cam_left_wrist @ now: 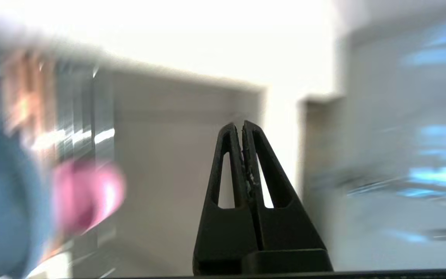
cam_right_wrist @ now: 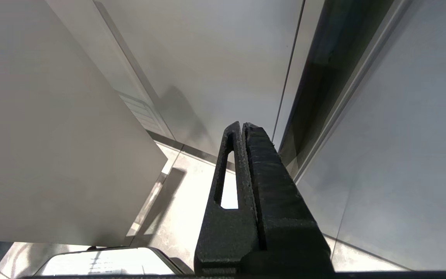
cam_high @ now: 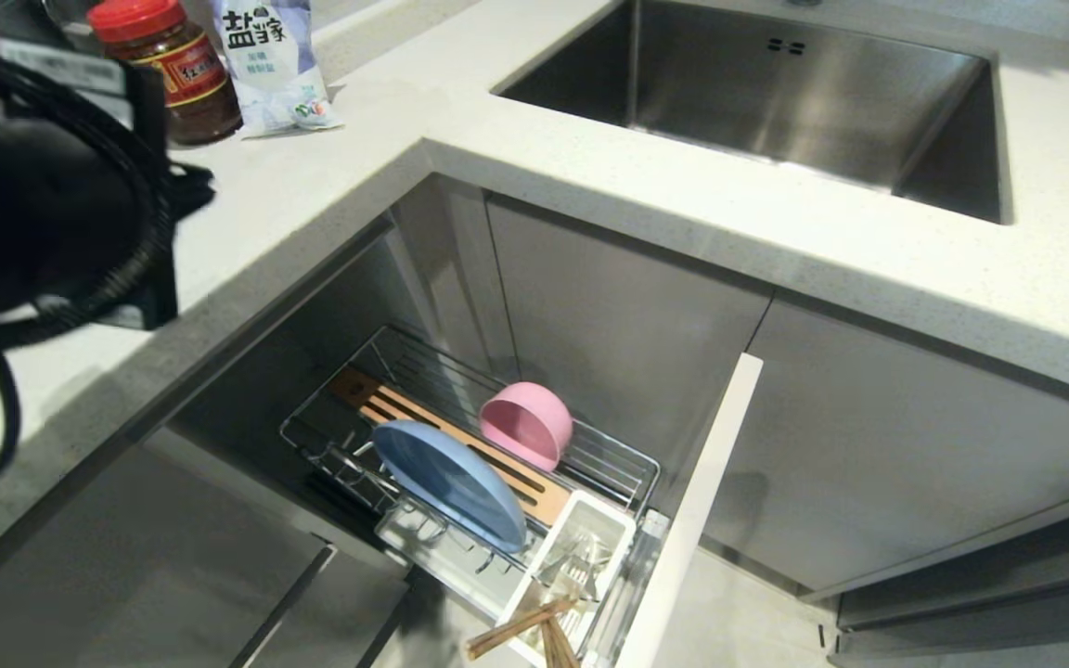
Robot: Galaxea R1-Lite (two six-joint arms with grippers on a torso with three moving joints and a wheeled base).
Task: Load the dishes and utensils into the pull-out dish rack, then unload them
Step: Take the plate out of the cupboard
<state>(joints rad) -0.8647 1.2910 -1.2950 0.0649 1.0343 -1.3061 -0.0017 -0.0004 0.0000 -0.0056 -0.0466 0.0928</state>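
We are looking down at the pull-out dish rack [cam_high: 460, 436], a chrome wire basket drawn out from under the counter [cam_high: 590, 158], and it is sitting loaded. The light-blue plate [cam_high: 449, 482] is standing on edge among the prongs, tilted, just in front of the rack's slotted wooden strip [cam_high: 460, 436]. The pink bowl [cam_high: 527, 424] is lying on its side right behind that strip, its opening turned toward the plate. At the rack's near end the white caddy [cam_high: 581, 547] is holding the wooden chopsticks [cam_high: 521, 626], which are leaning out over its rim, with silver utensils [cam_high: 581, 561] beside them that we cannot tell apart.

Our left gripper [cam_left_wrist: 242, 128] is hanging in the air with its jaws pressed fully together and gripping nothing; its blurred wrist view is catching the plate [cam_left_wrist: 2, 201] and bowl [cam_left_wrist: 85, 193] off to one side. In the head view the arm's dark bulk [cam_high: 43, 213] is looming above the counter, well clear of the rack. Our right gripper [cam_right_wrist: 242, 128] is parked low beside a cabinet panel [cam_right_wrist: 52, 128], jaws closed and empty.
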